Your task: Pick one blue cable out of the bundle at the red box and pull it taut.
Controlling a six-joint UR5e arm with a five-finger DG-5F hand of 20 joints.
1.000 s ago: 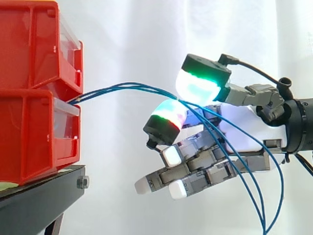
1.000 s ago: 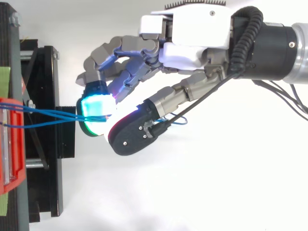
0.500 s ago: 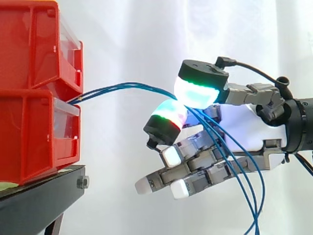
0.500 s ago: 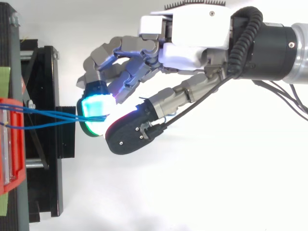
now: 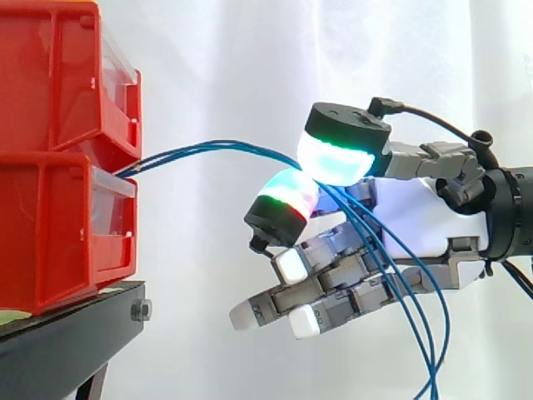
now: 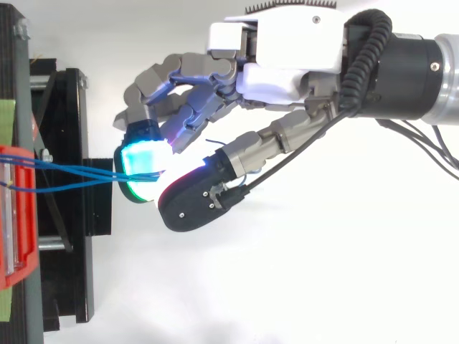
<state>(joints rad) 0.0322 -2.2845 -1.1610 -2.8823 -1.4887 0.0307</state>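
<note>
hand [image 5: 429,208] curled, two pads [image 5: 333,158] closed as a pinch on the blue cables [image 5: 216,148]. Top view agrees: strands run straight into the cyan pad. Other fingers half-curled below, holding nothing.

cables: leave the box [image 5: 58,233] at its front lip, bow up and across to the pinch, then drop over the palm and hang off the bottom edge. The span from box to hand is arced, so I'd call it not taut yet.

Risks as I see them:
- More than one strand looks to be in the pinch. Can't tell how many are actually clamped. A pull from here likely drags the bundle, not one cable.
- Thin strands between rounded pads: under tension one may slide out, or the grip may roll.
- Loose tails lie across the lower fingers. They could snag there on retreat.
- Can't see how the cables are anchored inside the box. A hard pull may shift it on the stand [image 5: 75,333].
</note>
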